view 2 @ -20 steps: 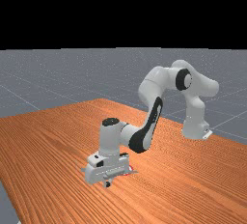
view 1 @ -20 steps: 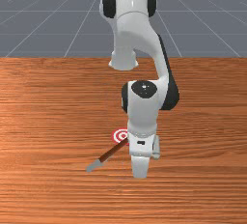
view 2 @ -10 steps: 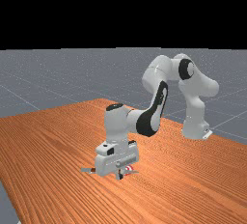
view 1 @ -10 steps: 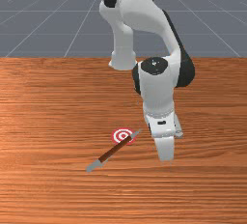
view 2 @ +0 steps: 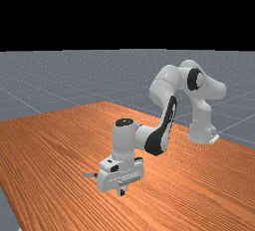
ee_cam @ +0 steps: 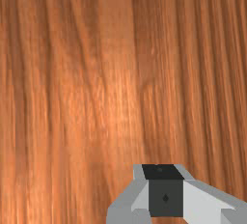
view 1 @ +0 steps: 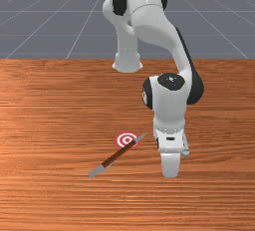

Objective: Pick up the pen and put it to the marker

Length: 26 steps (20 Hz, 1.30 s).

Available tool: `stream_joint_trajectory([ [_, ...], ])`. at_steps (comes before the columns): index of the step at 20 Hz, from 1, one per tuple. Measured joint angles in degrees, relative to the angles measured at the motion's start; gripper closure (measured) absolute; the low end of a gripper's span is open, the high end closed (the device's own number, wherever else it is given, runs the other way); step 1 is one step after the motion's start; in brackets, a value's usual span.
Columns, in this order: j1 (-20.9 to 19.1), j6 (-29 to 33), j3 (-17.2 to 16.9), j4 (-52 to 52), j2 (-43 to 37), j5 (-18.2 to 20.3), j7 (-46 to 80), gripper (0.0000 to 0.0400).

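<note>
In the far view the gripper (view 2: pixel 121 191) hangs low over the table, to the right of the pen's thick grey end (view 2: pixel 89 175); the hand hides the rest of the pen. The front view has the hand (view 1: pixel 171 147) to the right of the whole pen (view 1: pixel 119 154), apart from it. This pen has a brown shaft and grey ends, lies slanted and crosses the near right edge of the red-and-white ringed marker (view 1: pixel 124 138). Bare wood lies beyond the gripper (ee_cam: pixel 165 189) in the wrist view. Whether it is open or shut cannot be told.
The wooden table (view 1: pixel 50 110) stretches around the pen and marker. In the front view the arm comes from its base at the table's far side and passes to the right of the marker.
My hand has moved to the front view's right, first rising and backing off, then coming down and nearer the front camera. The pen's pointed end and more of the marker are uncovered there; both lie unmoved.
</note>
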Motion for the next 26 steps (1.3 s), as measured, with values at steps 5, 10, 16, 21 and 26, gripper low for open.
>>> stream_joint_trajectory([
  [5,3.0,1.6,-3.4,9.1,7.6,-3.4,1.5,0.0324],
  [10,-2.1,5.2,1.0,7.7,7.0,-1.9,-8.3,0.037],
  [16,-5.2,5.5,1.1,5.9,5.2,-1.6,-10.6,0.0398],
  [21,-10.5,8.3,6.8,1.6,4.7,2.6,-15.5,0.04],
  [26,-9.7,19.7,4.1,-21.6,-7.4,-0.6,-14.6,0.04],
])
